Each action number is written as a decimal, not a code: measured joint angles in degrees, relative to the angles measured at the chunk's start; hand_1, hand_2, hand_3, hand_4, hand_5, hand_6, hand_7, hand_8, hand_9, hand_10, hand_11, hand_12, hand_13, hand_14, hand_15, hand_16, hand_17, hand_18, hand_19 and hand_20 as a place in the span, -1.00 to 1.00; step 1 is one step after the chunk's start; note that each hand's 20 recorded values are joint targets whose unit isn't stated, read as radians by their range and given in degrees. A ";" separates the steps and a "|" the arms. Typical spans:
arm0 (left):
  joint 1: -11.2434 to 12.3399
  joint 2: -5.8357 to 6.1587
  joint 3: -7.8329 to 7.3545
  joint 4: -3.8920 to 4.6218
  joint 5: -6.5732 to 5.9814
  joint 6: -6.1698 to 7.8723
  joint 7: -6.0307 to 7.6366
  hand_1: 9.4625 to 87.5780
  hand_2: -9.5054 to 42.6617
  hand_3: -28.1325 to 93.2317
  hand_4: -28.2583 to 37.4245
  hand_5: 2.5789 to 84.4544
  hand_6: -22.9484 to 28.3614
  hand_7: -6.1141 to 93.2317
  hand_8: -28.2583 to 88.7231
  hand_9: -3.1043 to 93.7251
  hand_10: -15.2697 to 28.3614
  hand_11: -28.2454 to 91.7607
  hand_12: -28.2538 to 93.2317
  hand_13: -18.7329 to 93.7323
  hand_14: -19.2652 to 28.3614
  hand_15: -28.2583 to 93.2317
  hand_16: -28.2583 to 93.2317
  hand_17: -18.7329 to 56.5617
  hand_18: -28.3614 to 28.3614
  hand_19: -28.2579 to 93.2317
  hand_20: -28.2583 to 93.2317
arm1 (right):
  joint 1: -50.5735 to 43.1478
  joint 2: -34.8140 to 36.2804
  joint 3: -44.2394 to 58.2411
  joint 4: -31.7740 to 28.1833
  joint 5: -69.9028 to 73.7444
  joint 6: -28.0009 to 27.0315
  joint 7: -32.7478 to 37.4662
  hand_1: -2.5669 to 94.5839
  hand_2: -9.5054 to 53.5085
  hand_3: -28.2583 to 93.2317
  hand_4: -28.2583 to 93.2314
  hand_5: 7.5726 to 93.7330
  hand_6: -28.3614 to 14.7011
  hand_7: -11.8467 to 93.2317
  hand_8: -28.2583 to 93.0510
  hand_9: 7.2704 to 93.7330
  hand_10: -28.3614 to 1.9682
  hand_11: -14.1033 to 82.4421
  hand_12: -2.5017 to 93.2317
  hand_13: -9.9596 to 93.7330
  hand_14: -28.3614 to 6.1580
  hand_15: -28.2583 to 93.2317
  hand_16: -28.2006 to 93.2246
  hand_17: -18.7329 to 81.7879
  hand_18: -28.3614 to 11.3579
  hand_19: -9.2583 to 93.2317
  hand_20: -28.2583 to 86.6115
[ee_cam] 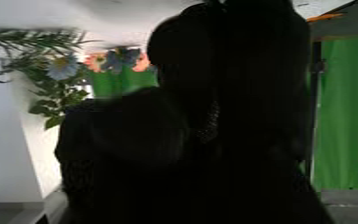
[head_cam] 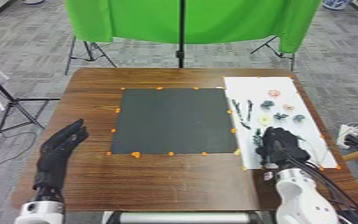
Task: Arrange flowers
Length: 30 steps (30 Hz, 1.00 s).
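Note:
My right hand [head_cam: 280,143] is over the lower part of the white sheet [head_cam: 318,145], beside a dark green sprig [head_cam: 257,136]. Higher on the sheet lie a pink flower [head_cam: 274,93], a peach one [head_cam: 288,107], a pale yellow one [head_cam: 264,119], several blue-grey ones [head_cam: 267,104] and thin dark stems [head_cam: 249,106]. Left of the sheet is a dark grey panel [head_cam: 174,120] with nothing on it. In the right wrist view, a light blue flower [ee_cam: 63,67] and leafy greenery [ee_cam: 47,106] appear beyond my right hand [ee_cam: 229,115]. My left hand [head_cam: 63,141] is open over the table's left side.
Orange tape bits [head_cam: 136,155] edge the panel and sheet on the brown table [head_cam: 189,185]. Behind the table hangs a green cloth [head_cam: 140,22] on a stand. A black tripod [head_cam: 14,102] stands on the floor at the left.

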<state>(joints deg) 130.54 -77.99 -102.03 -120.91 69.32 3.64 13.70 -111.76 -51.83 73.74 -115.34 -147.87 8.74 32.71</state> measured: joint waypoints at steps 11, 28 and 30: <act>0.51 -0.87 -5.91 -3.18 -3.73 -7.23 -5.07 -0.51 -0.75 0.51 -0.73 -0.02 0.10 -0.74 -0.61 -0.14 0.29 -0.29 -0.38 -0.13 0.54 -0.15 -0.58 -0.39 0.64 -0.21 -0.22 | -1.73 -0.13 1.58 -3.38 4.32 6.37 -1.06 0.86 -1.00 -1.00 0.49 0.77 0.20 -0.13 -0.17 0.91 0.11 0.19 -0.20 1.00 0.56 0.56 -0.09 0.86 -0.01 1.00 0.44; 2.74 -1.62 -5.94 -3.89 -9.27 -0.83 -9.90 -0.72 0.14 0.39 -1.00 0.02 0.17 -0.75 -0.60 -0.12 0.36 -0.27 -0.38 -0.15 0.59 -0.12 -0.58 -0.46 0.56 -0.17 -0.24 | 30.17 -9.31 -29.68 6.54 21.02 6.25 -5.88 0.86 -1.00 -1.00 0.49 0.75 0.19 -0.09 -0.19 0.89 0.09 0.22 -0.23 1.00 0.56 0.57 -0.09 0.86 -0.01 1.00 0.47; 2.78 -1.62 -5.79 -3.76 -9.48 0.37 -9.27 -0.73 0.16 0.38 -1.00 0.02 0.18 -0.76 -0.60 -0.12 0.36 -0.27 -0.38 -0.16 0.59 -0.12 -0.58 -0.46 0.56 -0.17 -0.24 | 33.88 -11.30 -33.56 8.72 21.38 6.24 -5.93 0.85 -1.00 -1.00 0.50 0.75 0.19 -0.09 -0.19 0.89 0.09 0.23 -0.24 1.00 0.56 0.57 -0.09 0.86 -0.01 1.00 0.47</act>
<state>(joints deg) 133.32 -79.61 -107.82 -124.67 59.84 4.01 4.43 -77.89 -63.13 40.19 -106.61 -126.49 14.98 26.79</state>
